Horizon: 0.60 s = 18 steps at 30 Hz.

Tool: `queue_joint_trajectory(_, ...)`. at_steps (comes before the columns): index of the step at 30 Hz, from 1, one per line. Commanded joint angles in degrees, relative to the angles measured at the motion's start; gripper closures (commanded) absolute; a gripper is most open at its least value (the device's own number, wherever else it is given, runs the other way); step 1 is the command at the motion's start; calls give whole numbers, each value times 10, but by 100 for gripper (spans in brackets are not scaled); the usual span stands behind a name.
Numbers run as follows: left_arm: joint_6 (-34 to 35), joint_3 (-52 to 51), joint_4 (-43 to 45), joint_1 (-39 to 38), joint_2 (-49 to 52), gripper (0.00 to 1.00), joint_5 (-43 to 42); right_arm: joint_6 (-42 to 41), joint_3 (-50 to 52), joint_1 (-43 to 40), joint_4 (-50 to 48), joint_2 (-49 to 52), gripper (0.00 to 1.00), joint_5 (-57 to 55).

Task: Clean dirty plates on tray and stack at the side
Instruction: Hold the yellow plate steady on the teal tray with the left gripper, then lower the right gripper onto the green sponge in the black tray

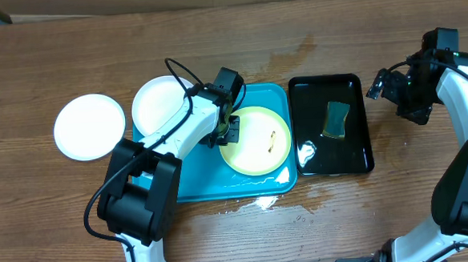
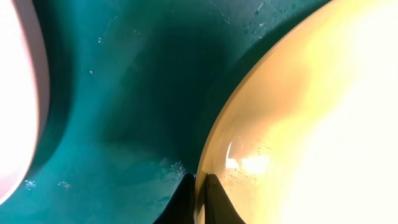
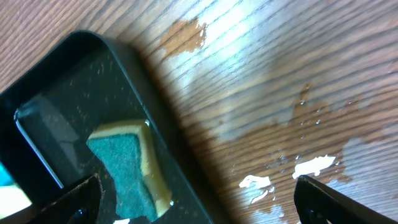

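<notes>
Left gripper (image 2: 200, 186) clamps yellow plate (image 1: 251, 154) by its rim, on tray (image 1: 197, 189).
One white plate (image 1: 89, 126) sits aside (right gripper (image 3: 199, 196) spread wide); two left on tray, yellow smeared.

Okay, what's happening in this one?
The left gripper is shut on the rim of the yellow-green plate, which lies on the turquoise tray. One white plate sits at the tray's left end; another rests on the table further left. The right gripper hangs open over the table beside the black tray holding a sponge.

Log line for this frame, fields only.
left fingers: shut on yellow-green plate rim, on tray | right fingers: open above table
</notes>
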<state>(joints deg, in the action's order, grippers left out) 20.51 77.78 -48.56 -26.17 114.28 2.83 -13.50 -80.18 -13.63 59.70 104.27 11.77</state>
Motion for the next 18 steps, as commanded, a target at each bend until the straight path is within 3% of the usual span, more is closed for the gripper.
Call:
queue_joint_trajectory(1, -12, -2, 0, 2, 4, 96, -5, -3, -13, 0, 10, 0, 0, 69)
queue_joint_trajectory(2, -13, -2, 1, 2, 4, 96, -5, -3, -13, 0, 8, 0, 0, 91)
queue_joint_trajectory(5, -12, -2, 3, 2, 4, 94, -10, 0, -13, 19, 18, 0, 14, 111)
queue_joint_trajectory(12, -9, -2, 14, 2, 4, 85, -31, -2, -12, 138, 26, 0, 15, -29)
queue_joint_trajectory(18, 5, -2, 11, 3, 4, 81, -24, -71, -12, 215, 19, 0, 14, -172)
